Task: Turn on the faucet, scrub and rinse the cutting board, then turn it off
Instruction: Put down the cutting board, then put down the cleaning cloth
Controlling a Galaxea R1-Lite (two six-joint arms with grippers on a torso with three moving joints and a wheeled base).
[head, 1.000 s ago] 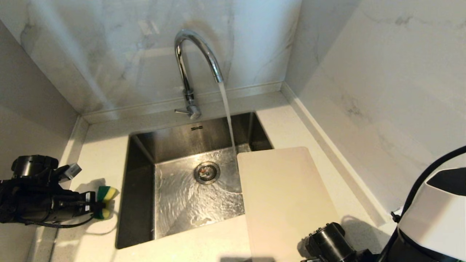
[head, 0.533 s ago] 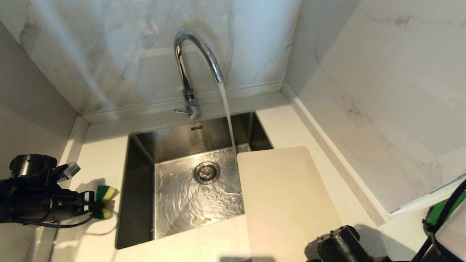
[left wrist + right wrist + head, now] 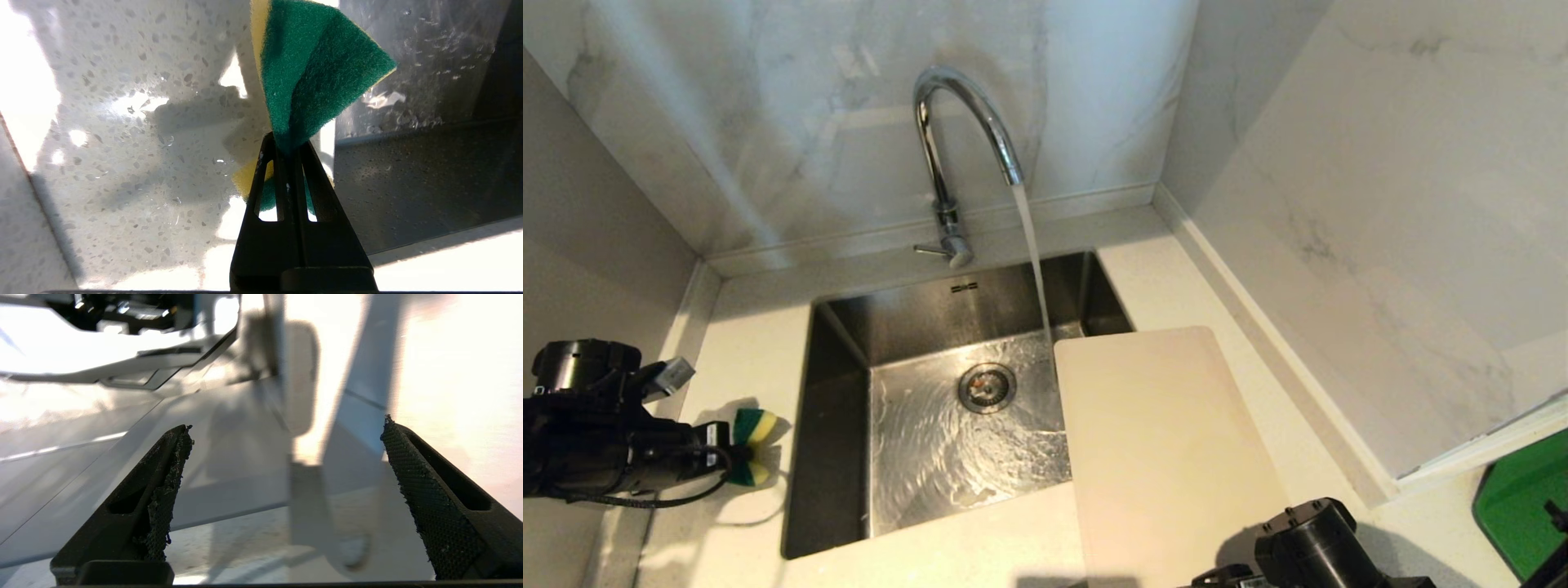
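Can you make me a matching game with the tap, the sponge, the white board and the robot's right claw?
Things:
1. faucet
2. sponge
3. cutting board
4. right gripper

States:
A. open, holding nothing
B. pinched in the left gripper
C. running water into the sink
D. lying on the counter, one end over the sink

Pairs: 1-C, 2-B, 3-D, 4-A

White marble-veined walls meet in corner at right. Pale speckled tabletop wraps steel sink, raised ledge along wall foot. Green patch far right edge. Bright light glares off wet surfaces.
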